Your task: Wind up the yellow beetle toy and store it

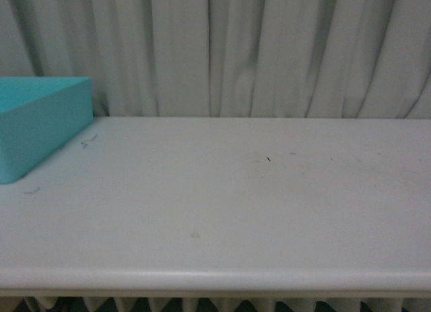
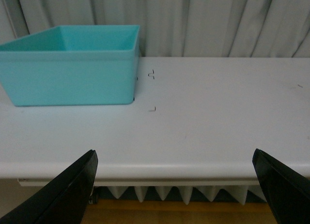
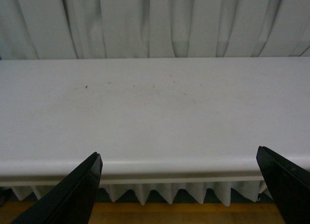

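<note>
The yellow beetle toy is out of view in every frame. A turquoise plastic bin (image 1: 40, 123) stands at the far left of the white table (image 1: 222, 204); the left wrist view shows the bin (image 2: 72, 74) open-topped and nothing visible inside. My left gripper (image 2: 174, 158) hangs open off the table's front edge, its black fingers (image 2: 63, 195) wide apart with nothing between them. My right gripper (image 3: 179, 158) is likewise open at the front edge further right, black fingers (image 3: 68, 195) spread, holding nothing. Neither arm shows in the front view.
White curtains (image 1: 256, 49) hang right behind the table. Small dark marks (image 2: 151, 74) lie on the tabletop beside the bin. A zigzag white fringe (image 3: 160, 195) hangs under the table's front edge, above a wooden floor (image 3: 184, 215).
</note>
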Robot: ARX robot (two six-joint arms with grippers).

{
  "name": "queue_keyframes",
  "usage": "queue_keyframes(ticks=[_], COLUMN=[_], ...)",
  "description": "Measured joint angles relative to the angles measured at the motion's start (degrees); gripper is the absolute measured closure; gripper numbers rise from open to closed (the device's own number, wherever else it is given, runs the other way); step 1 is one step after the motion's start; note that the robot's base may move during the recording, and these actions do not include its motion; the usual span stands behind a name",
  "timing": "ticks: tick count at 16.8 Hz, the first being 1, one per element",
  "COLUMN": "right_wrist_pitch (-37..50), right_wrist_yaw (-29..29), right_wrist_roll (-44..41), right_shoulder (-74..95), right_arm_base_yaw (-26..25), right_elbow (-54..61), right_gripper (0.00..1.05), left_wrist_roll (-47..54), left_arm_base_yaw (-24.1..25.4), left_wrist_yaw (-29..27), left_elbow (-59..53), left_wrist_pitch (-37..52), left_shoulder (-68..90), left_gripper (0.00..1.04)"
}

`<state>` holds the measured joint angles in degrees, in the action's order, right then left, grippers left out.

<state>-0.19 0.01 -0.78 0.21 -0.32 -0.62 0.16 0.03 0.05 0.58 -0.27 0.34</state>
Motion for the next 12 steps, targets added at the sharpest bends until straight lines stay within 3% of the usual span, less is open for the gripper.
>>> queue_keyframes(ticks=[12], right_wrist_pitch=[-0.07], right_wrist_yaw=[-0.02], right_wrist_roll=[0.17], right_shoulder=[-0.02], right_arm_base_yaw=[0.00], right_elbow=[0.00], right_gripper=[0.07], left_wrist_roll=[0.00], left_arm_base_yaw=[0.00], left_wrist_yaw=[-0.09], left_elbow=[0.00], left_wrist_pitch=[0.09], left_shoulder=[0.00], left_gripper=[0.07])
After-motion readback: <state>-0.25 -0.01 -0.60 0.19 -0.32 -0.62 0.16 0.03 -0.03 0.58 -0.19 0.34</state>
